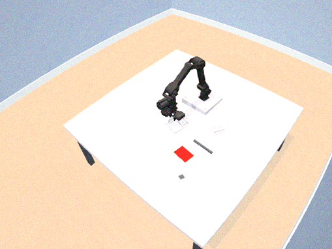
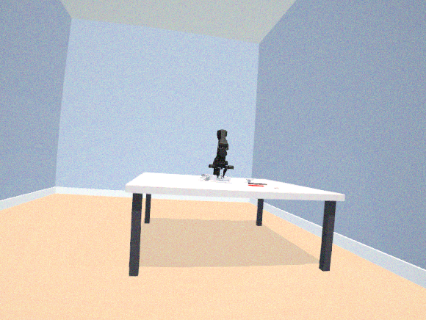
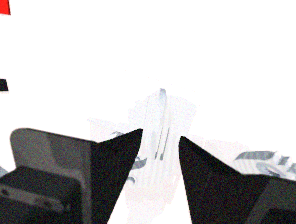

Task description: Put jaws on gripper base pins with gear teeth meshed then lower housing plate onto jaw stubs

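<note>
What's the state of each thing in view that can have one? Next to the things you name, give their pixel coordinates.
gripper (image 1: 174,118) (image 2: 220,177) (image 3: 160,136): shut on a pale, ribbed part
pale, ribbed part (image 3: 162,107): between the fingers; seating on the pins can't be told
red plate (image 1: 183,154) (image 2: 255,186): flat on the table
dark bar (image 1: 203,146): lying on its side on the table
small grey square (image 1: 181,176): flat on the table

Pale, ribbed piece (image 3: 162,145) between the black fingertips of the pincer (image 3: 160,136), red patch (image 3: 4,7) well apart.
</note>
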`<state>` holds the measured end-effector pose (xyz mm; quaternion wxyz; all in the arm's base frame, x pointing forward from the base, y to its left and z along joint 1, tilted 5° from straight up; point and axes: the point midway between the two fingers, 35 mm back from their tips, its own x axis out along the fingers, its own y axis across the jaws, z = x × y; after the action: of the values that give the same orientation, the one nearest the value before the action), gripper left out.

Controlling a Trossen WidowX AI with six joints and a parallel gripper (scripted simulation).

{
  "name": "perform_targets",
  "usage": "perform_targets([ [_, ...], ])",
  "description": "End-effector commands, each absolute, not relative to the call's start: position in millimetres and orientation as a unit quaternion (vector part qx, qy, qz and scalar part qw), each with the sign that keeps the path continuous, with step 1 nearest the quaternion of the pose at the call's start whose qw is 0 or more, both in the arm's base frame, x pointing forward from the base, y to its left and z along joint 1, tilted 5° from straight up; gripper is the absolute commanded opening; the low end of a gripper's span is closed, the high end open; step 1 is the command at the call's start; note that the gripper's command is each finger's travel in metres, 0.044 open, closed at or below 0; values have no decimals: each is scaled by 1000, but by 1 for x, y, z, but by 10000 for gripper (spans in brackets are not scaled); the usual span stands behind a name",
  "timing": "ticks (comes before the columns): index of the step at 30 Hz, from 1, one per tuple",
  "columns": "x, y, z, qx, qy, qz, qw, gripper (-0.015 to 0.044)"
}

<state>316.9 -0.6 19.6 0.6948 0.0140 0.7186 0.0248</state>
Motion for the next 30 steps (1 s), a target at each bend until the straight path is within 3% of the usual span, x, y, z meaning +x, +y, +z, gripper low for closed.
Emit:
perform_targets([
  [1,316,-1,18,14,720,23,694,134],
  [30,316,-1,12,14,720,22,694,134],
])
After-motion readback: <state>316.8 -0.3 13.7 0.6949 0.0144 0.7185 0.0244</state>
